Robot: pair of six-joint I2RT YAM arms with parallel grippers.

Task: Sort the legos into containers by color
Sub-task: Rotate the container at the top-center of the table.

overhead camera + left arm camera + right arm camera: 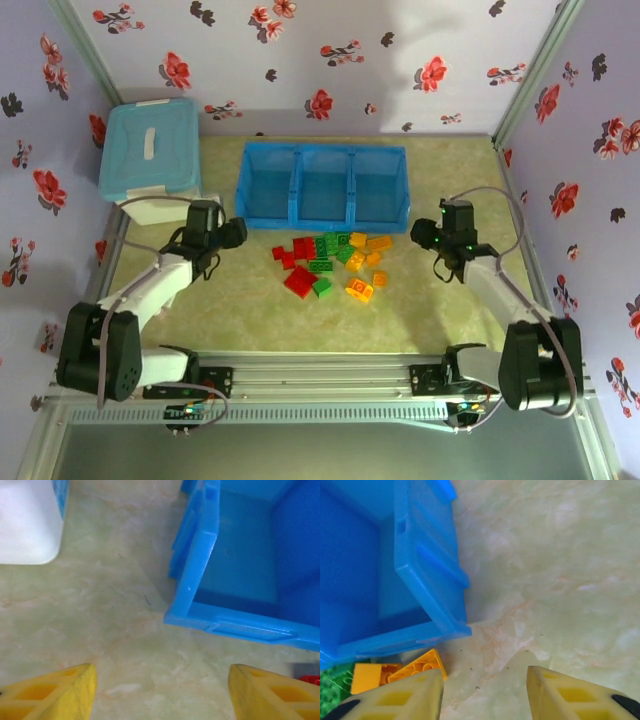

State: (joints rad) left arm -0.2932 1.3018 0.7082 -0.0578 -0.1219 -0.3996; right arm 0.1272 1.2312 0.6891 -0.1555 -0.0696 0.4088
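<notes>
Both claws are hanging released, with nothing between their fingers: the left gripper is sitting just off the tray's left corner and the right gripper off its right corner. The legos are lying in a loose heap on the table, just in front of the tray. Its three compartments are looking empty, so sorting, as I judge it, is not yet under way.

The bricks are lying close together, roughly grouped by colour, so a claw closing on one is likely to be catching a neighbour too and, where the groups meet, carrying the wrong colour along. In the right wrist view, yellow bricks are lying right by the tray's front wall. Fingers coming down there could be striking the rim and shoving the light tray. Hard, slick plastic may also be slipping out of a pinch.

The bricks are small, blocky, studded and glossy. The tray is bright blue moulded plastic with smooth walls, a thick lip and ribs at the corners. The table is showing a pale, marbled, smooth surface. The claw fingers are yellow wedges with hollow pockets. A storage box — pale blue lid, white round-cornered base — is standing to the tray's left.
</notes>
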